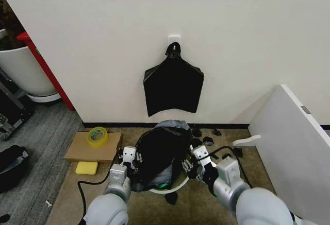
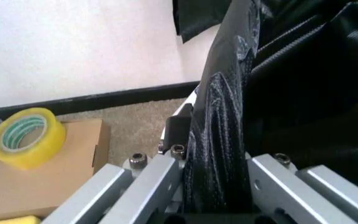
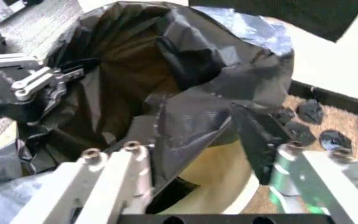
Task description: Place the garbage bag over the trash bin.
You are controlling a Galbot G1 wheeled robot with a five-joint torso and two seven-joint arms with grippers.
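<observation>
One garbage bag (image 1: 160,153) and one trash bin (image 1: 172,186). Two tools: the left tool (image 1: 128,159) and the right tool (image 1: 198,158). One flat black bundle of bags (image 1: 173,86) on the wall. One tape roll (image 1: 97,135), one cardboard box (image 1: 93,148), one yellow sponge (image 1: 86,168). Several small black scraps (image 1: 208,141) on the floor; exact number unclear.

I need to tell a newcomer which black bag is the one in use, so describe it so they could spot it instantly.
Below the flat black bundle of bags hung on the white wall, find the round cream-white plastic trash bin on the carpet. The loose, crinkly black garbage bag billows over it, pinched in the left gripper.
</observation>
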